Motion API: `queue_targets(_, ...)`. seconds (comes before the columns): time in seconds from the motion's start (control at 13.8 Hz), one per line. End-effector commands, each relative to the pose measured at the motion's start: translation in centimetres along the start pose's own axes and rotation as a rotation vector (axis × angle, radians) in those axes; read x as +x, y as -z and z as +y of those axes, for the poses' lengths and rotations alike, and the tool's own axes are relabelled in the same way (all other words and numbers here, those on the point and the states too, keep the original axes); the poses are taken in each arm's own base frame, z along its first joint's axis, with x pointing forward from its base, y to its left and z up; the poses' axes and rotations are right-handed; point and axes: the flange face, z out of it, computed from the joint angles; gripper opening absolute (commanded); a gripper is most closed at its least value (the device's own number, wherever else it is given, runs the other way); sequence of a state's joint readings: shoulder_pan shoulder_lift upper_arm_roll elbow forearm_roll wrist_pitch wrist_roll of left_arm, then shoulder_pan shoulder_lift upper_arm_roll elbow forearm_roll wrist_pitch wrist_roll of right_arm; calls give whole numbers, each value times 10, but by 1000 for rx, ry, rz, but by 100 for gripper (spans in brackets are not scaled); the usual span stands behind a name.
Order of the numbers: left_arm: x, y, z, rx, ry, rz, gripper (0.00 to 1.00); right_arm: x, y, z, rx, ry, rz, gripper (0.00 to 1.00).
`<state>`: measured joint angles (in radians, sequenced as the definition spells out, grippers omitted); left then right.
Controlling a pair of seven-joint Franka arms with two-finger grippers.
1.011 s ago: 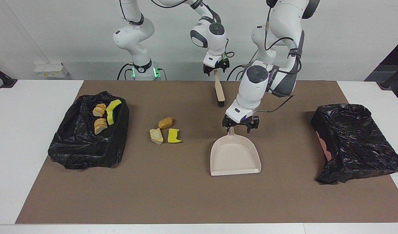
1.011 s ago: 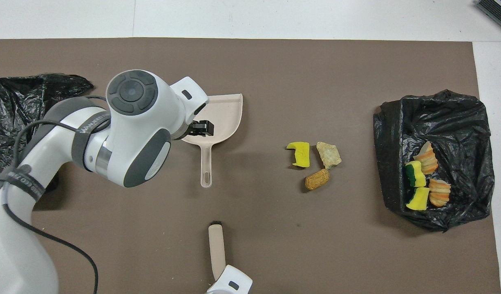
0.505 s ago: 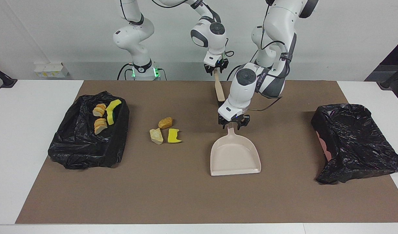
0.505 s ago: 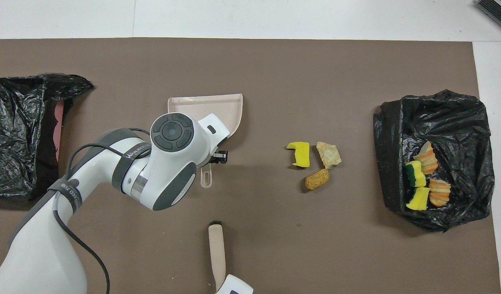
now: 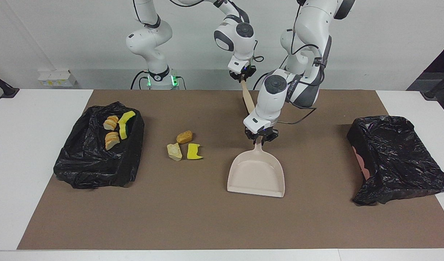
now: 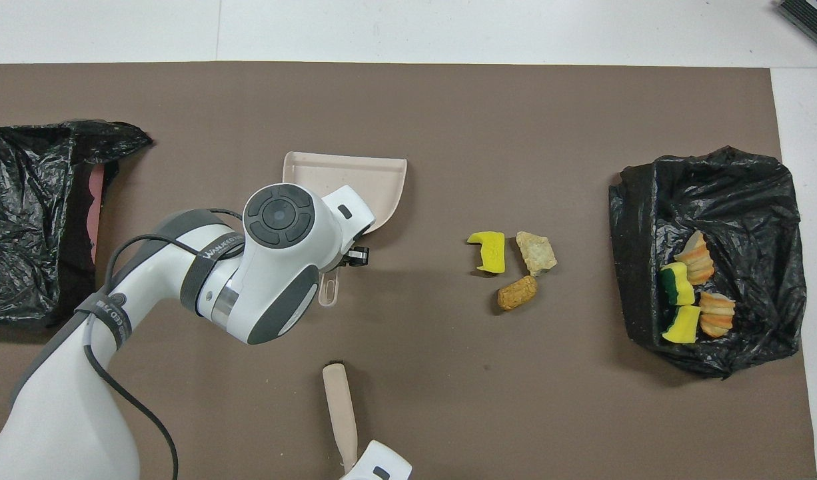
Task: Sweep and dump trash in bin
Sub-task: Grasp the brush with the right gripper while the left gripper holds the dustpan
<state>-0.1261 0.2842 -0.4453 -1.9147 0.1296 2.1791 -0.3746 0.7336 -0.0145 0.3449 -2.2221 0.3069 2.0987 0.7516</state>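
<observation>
Three loose pieces of trash lie together on the brown mat: a yellow sponge piece (image 5: 194,151) (image 6: 488,251), a cream chunk (image 5: 174,151) (image 6: 536,253) and an orange-brown chunk (image 5: 184,136) (image 6: 517,293). Several more scraps (image 5: 112,139) (image 6: 675,283) lie in the black-bagged bin (image 5: 84,170) (image 6: 748,193) at the right arm's end. My left gripper (image 5: 260,140) is shut on the handle of the beige dustpan (image 5: 256,174) (image 6: 355,187), whose mouth faces away from the robots. My right gripper (image 5: 243,77) is shut on the beige brush (image 5: 248,99) (image 6: 340,413) and holds it tilted, its bristles hidden by the left arm.
A second black-bagged bin (image 5: 396,159) (image 6: 35,220) stands at the left arm's end of the table. The brown mat (image 5: 207,217) covers most of the white table. The left arm's wrist (image 6: 282,267) hangs over the dustpan's handle.
My left gripper has closed on the dustpan's handle, and the pan has turned and shifted slightly toward the loose trash. My right gripper has closed on and tilted the brush.
</observation>
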Motion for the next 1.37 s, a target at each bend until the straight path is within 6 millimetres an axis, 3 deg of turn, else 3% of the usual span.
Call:
queue_targets(0.0,-2,24,-22,45,-130,-16,0,-4,56,34,-16,-43,21,0)
queue_targets(0.22,-3,39,-37,64,-337,-35,0,3,103,94,-113,-21,35,0)
queue_targets(0.36,-7,38,-39,65,-511,-67,0,16,122,132,-182,-48,72,0)
queue_targets(0.51,-9,37,-43,66,-667,-81,0,54,131,180,-227,-60,109,0)
queue_targets(0.58,-9,39,-43,90,-733,-80,0,85,128,212,-228,-16,109,0)
queue_targets(0.65,-9,38,-43,101,-817,-84,0,110,131,255,-251,18,110,0)
queue_targets(0.72,-11,35,-43,101,-890,-91,0,127,131,289,-288,56,114,0)
queue_targets(0.79,-15,36,-38,109,-946,-88,0,139,131,310,-308,71,125,0)
queue_targets(1.01,-29,31,-29,116,-1034,-98,0,167,110,342,-338,64,123,0)
queue_targets(1.16,-42,17,-5,108,-1087,-100,0,184,92,368,-348,46,109,0)
queue_targets(1.3,-47,14,8,113,-1114,-78,0,185,79,369,-341,43,103,0)
